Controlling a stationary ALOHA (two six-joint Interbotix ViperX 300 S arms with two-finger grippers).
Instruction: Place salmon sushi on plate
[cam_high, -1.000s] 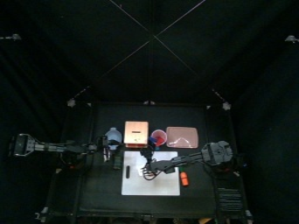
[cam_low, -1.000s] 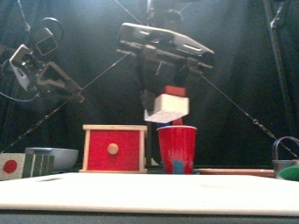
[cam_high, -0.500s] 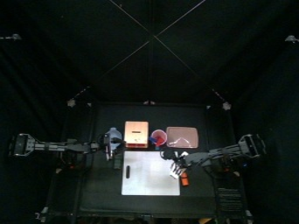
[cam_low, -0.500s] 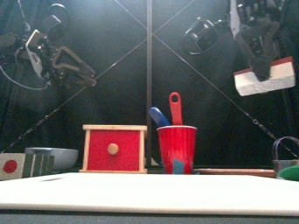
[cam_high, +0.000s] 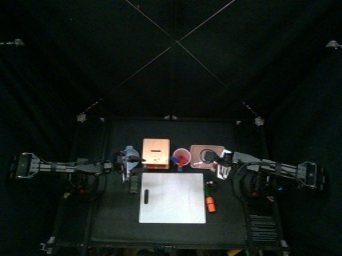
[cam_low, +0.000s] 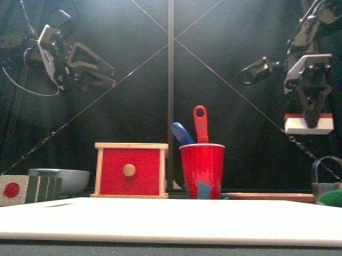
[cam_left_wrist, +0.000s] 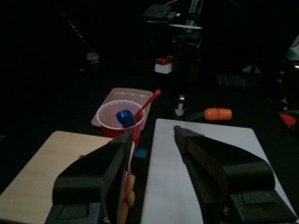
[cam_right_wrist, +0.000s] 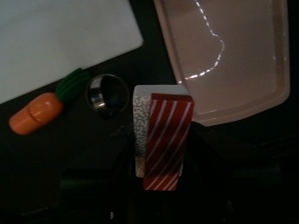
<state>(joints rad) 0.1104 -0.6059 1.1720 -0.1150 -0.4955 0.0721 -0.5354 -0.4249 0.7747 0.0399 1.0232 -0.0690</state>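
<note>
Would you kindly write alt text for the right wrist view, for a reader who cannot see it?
The right gripper holds a piece of salmon sushi, red-and-white striped on a white block, between its black jaws beside the near edge of the pinkish-tan plate. An orange carrot-shaped toy and a metal ring lie on the dark table, with a white board's corner beyond them.

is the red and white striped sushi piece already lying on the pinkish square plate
No, the sushi piece is held in the right gripper, beside the plate rim.
</note>
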